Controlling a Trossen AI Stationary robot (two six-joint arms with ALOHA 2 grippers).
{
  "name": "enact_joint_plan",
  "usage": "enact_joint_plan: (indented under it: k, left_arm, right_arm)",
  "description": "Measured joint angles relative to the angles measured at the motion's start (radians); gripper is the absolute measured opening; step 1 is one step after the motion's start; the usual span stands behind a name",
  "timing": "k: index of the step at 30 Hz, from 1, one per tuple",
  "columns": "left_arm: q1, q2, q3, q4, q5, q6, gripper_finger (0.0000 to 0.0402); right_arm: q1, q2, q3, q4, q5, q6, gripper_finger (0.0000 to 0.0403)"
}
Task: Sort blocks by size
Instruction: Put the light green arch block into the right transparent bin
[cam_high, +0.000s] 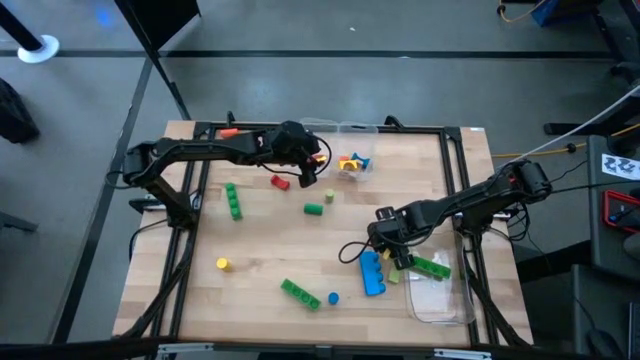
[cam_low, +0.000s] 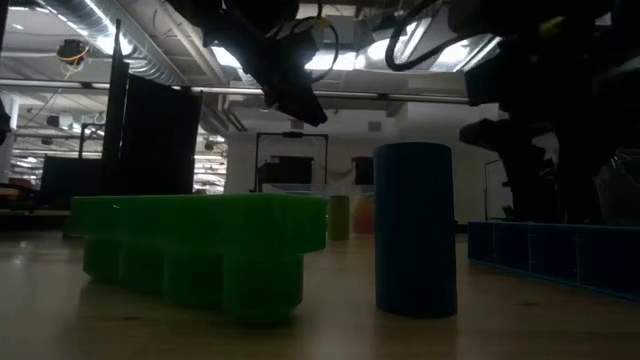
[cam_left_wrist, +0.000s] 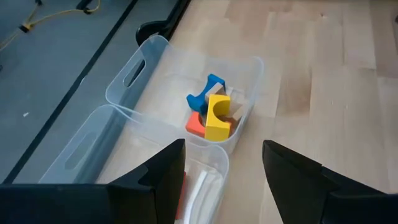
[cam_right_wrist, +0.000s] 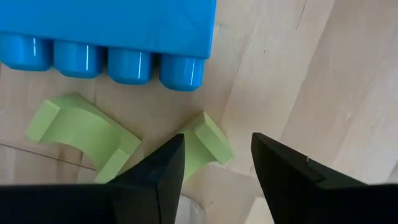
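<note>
Left gripper (cam_left_wrist: 222, 171) hangs above clear container (cam_high: 352, 163) at far side of worktop (cam_high: 270, 240), jaws spread, nothing between. Container holds yellow, blue and orange blocks (cam_left_wrist: 212, 115). Right gripper (cam_right_wrist: 216, 163) low over lime arch block (cam_right_wrist: 84, 134), just beside blue studded brick (cam_high: 372, 272), jaws spread, empty. Second clear container (cam_high: 440, 292) next to blue brick, green brick (cam_high: 431, 266) seems inside it, not sure. Other blocks scattered on worktop: green brick (cam_high: 233, 200), red cylinder (cam_high: 280, 182), yellow cylinder (cam_high: 222, 264).
</note>
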Motion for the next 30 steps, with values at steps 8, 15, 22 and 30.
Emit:
enact_joint_plan:
  k: [8,15,22,30]
  left_arm:
    - [0.0,0.0,0.0,0.0,0.0,0.0,0.0198]
    - [0.0,0.0,0.0,0.001,0.0,-0.006,0.0198]
    - [0.0,0.0,0.0,0.001,0.0,-0.008,0.0198]
    - [0.0,0.0,0.0,0.001,0.0,-0.013,0.0198]
  right_arm:
    - [0.0,0.083,-0.001,-0.003,0.001,0.0,0.0186]
    - [0.0,0.126,0.003,-0.006,0.006,0.004,0.0158]
    - [-0.001,0.126,0.005,0.002,-0.009,0.005,0.0086]
    - [-0.001,0.128,0.004,0.032,-0.019,0.007,0.0077]
